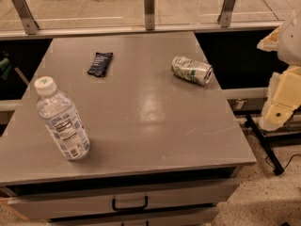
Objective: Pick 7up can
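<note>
The 7up can point(191, 70) lies on its side near the right edge of the grey table point(141, 117), towards the back. It is silvery-green with white and green markings and looks dented. My gripper point(281, 100) shows as cream-coloured parts at the right edge of the view. It hangs off the table's right side, well to the right of the can and a little nearer than it. It holds nothing that I can see.
A clear water bottle point(62, 120) with a white cap stands at the front left. A flat dark snack packet point(100, 63) lies at the back left. A glass railing point(149, 6) runs behind the table. Drawers with a black handle point(129, 204) sit below the front edge.
</note>
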`<state>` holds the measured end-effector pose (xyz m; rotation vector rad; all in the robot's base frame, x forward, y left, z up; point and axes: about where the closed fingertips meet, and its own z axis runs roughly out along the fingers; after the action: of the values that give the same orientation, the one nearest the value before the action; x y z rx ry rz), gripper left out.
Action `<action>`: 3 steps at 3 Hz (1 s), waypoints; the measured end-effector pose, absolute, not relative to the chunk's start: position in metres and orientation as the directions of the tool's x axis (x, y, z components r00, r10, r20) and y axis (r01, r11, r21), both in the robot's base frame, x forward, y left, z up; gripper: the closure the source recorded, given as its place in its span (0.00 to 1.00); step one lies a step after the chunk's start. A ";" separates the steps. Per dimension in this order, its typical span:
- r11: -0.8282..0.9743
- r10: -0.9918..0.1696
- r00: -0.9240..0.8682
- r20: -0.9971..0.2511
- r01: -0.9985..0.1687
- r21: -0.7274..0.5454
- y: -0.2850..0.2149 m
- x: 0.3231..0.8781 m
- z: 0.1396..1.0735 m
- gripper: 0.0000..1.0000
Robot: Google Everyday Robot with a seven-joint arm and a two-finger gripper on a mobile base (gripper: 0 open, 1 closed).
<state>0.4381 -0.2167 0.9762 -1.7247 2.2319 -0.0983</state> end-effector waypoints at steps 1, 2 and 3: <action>0.270 -0.953 -0.221 -0.207 -0.931 -0.246 -0.217 0.438 0.976 0.00; 0.259 -0.947 -0.192 -0.257 -0.929 -0.263 -0.216 0.465 0.964 0.00; 0.265 -0.928 -0.162 -0.336 -0.920 -0.287 -0.211 0.518 0.940 0.00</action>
<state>0.5176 -0.2108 0.9401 -1.6705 2.1003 -0.0222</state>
